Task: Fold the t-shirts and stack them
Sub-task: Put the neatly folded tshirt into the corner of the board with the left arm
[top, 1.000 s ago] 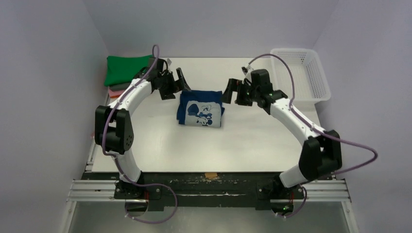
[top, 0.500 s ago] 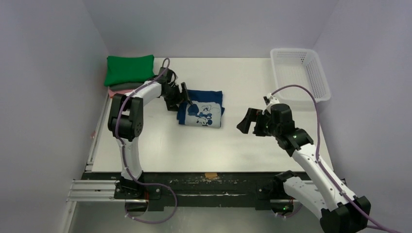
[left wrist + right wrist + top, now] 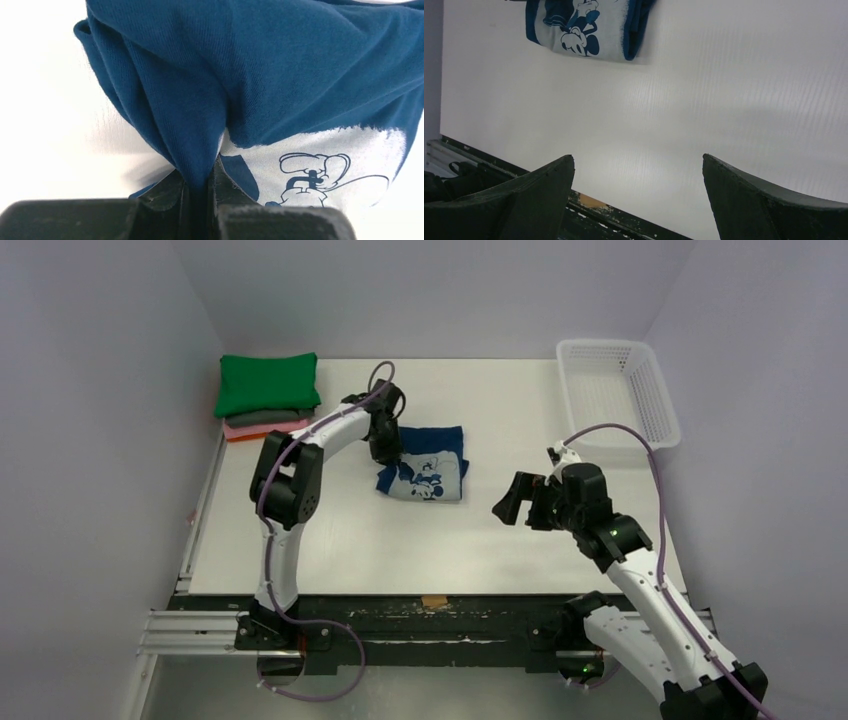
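A folded navy t-shirt (image 3: pixel 430 462) with a pale cartoon print lies mid-table; the same navy t-shirt (image 3: pixel 280 75) fills the left wrist view, and it shows as a navy t-shirt (image 3: pixel 584 25) at the top of the right wrist view. My left gripper (image 3: pixel 388 448) is shut on that shirt's left edge, a pinched ridge of cloth rising between the fingers (image 3: pixel 230 195). A stack of folded t-shirts sits at the back left: green t-shirt (image 3: pixel 266 384) on top, grey t-shirt (image 3: pixel 262 418) and pink-orange t-shirt (image 3: pixel 250 430) beneath. My right gripper (image 3: pixel 512 498) hangs open over bare table, right of the navy shirt, holding nothing.
A white mesh basket (image 3: pixel 618 390) stands at the back right corner. The table's front edge (image 3: pixel 589 202) with a strip of tan tape lies well in front of my right gripper (image 3: pixel 638 165), the tape off to its left. Walls close in on the left and right sides.
My left gripper has closed on the navy shirt's left edge and shifted it slightly right. My right arm pulled back from the shirt toward the near right, jaws still wide.
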`<control>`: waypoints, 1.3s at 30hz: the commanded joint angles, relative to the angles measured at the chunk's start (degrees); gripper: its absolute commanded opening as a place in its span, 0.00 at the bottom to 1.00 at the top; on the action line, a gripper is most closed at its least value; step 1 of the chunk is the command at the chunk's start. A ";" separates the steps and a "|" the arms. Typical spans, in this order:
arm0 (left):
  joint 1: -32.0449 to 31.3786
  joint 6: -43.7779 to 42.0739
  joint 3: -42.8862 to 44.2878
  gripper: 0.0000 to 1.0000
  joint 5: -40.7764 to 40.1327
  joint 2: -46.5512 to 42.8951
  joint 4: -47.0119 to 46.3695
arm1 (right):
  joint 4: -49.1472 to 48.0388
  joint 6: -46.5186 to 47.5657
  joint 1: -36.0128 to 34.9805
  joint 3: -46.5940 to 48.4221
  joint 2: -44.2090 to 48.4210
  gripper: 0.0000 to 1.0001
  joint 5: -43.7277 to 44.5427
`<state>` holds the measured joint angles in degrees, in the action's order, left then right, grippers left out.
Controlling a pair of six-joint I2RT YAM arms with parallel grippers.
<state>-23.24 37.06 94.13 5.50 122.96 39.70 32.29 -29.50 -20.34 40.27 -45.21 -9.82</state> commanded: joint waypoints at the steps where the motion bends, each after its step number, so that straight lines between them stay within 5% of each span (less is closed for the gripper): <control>1: -1.52 -4.31 6.02 0.00 -14.12 1.66 6.08 | 0.31 0.96 -0.05 -0.43 1.67 0.99 2.26; 9: -1.57 -22.92 14.50 0.00 -30.85 0.09 4.98 | -0.47 2.14 -0.05 -0.54 0.02 0.99 3.22; 18: -0.47 -43.12 22.14 0.00 -39.75 0.33 -0.89 | -0.65 2.68 -0.05 -0.61 -1.61 0.99 6.14; 33: 9.58 -46.26 35.02 0.00 -31.53 -2.26 4.41 | -1.87 3.08 -0.05 -0.89 -5.41 0.99 8.02; 39: 12.47 -45.11 46.42 0.00 -29.22 0.56 10.59 | -2.30 3.13 -0.02 -1.18 -7.21 0.99 8.98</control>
<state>-11.94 -8.14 130.65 -25.61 124.73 48.31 31.70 -27.24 -20.34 39.62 -51.75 -2.42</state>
